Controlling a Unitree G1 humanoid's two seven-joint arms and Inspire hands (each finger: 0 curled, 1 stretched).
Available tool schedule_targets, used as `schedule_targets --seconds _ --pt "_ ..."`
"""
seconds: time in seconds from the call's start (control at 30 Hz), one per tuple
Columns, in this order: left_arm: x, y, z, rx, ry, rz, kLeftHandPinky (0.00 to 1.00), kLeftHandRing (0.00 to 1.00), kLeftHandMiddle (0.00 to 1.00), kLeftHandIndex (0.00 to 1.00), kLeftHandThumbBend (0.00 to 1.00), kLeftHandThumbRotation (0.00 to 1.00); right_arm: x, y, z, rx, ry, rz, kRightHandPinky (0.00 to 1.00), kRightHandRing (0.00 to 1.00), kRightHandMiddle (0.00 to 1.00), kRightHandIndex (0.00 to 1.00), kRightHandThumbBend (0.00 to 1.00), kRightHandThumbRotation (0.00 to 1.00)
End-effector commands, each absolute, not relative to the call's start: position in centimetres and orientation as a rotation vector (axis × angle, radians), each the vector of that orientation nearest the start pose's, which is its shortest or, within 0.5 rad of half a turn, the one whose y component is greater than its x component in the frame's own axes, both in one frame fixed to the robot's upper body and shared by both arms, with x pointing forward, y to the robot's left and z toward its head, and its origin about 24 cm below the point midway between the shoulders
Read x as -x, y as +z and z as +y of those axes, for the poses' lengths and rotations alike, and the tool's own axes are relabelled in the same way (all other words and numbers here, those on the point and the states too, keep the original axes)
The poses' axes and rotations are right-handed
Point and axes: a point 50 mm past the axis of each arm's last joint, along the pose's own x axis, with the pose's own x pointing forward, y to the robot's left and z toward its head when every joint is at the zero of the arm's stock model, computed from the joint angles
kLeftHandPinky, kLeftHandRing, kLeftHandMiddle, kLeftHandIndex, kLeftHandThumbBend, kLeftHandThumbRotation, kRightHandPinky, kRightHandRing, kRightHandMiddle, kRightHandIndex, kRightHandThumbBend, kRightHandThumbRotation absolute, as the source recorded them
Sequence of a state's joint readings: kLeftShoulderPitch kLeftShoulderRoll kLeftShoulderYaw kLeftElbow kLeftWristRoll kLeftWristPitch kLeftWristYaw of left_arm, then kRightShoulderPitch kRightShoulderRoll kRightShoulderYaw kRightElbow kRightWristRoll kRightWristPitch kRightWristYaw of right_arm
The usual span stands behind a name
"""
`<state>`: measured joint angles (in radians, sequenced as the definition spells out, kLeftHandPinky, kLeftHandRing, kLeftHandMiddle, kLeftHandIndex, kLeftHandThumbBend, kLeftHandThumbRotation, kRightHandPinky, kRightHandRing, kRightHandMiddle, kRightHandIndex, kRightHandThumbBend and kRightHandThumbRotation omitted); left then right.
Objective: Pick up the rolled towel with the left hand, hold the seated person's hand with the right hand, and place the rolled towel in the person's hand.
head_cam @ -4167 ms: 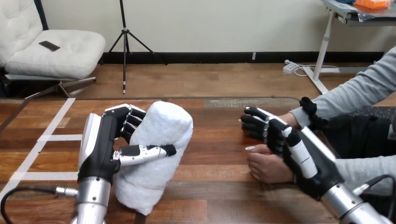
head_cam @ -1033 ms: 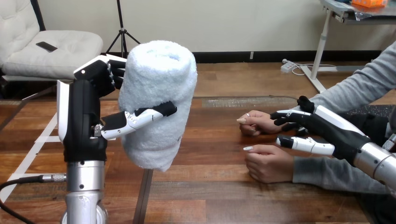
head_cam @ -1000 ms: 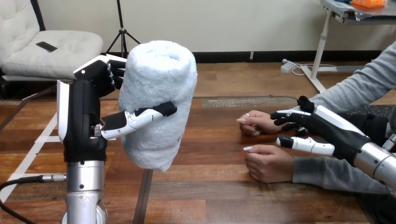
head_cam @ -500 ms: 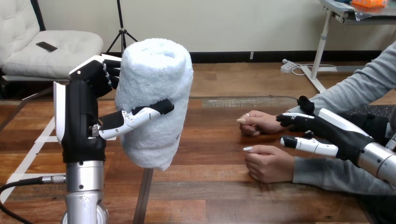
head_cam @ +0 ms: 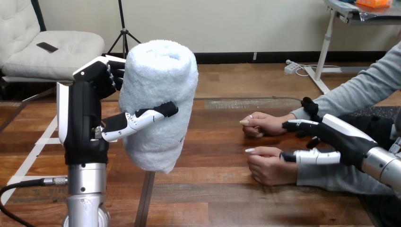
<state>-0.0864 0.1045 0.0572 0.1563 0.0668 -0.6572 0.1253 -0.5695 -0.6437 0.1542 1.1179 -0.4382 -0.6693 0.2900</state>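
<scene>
rolled towel [head_cam: 158, 104]: white, fluffy, near upright, off the counter [head_cam: 213, 189], clasped between the left hand's [head_cam: 85, 118] fingers [head_cam: 112, 75] behind and thumb in front.
person's far hand [head_cam: 264, 124], person's near hand [head_cam: 269, 166]: loosely curled on the counter, just ahead of the right hand's [head_cam: 345, 139] fingers [head_cam: 298, 125].

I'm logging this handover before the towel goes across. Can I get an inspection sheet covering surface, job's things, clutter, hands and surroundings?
Surface: wooden table, dark planks.
Job's things: rolled towel, white, upright, lifted off the table. The person's far hand and the person's near hand rest loosely curled on the table at the right.
Clutter: white tape strips stuck on the table's left part.
Hands: left hand curled round the towel, thumb across its front. Right hand open, fingers straight, beside the person's wrists, gripping neither.
Surroundings: the person's arm comes in from the right edge.
</scene>
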Motion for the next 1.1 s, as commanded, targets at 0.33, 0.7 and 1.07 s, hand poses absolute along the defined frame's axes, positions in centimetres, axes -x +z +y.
schedule_targets --seconds 0.33,0.7,1.07 --pt "-25.8 10.7 17.7 -0.097 0.143 -0.675 0.28 0.32 0.38 0.40 0.70 0.00 -33.0 7.9 -29.3 1.204 0.437 0.096 0.78 0.88 0.88 0.88 1.00 0.55" --pt "-25.8 10.6 17.9 -0.075 0.143 -0.666 0.28 0.32 0.38 0.40 0.70 0.00 -32.7 7.5 -29.3 1.195 0.482 0.133 0.81 0.88 0.89 0.88 1.00 0.35" --pt "-25.9 10.6 18.0 -0.076 0.145 -0.678 0.29 0.33 0.38 0.41 0.70 0.00 -32.3 6.6 -29.2 1.183 0.512 0.155 0.85 0.89 0.88 0.88 1.00 0.30"
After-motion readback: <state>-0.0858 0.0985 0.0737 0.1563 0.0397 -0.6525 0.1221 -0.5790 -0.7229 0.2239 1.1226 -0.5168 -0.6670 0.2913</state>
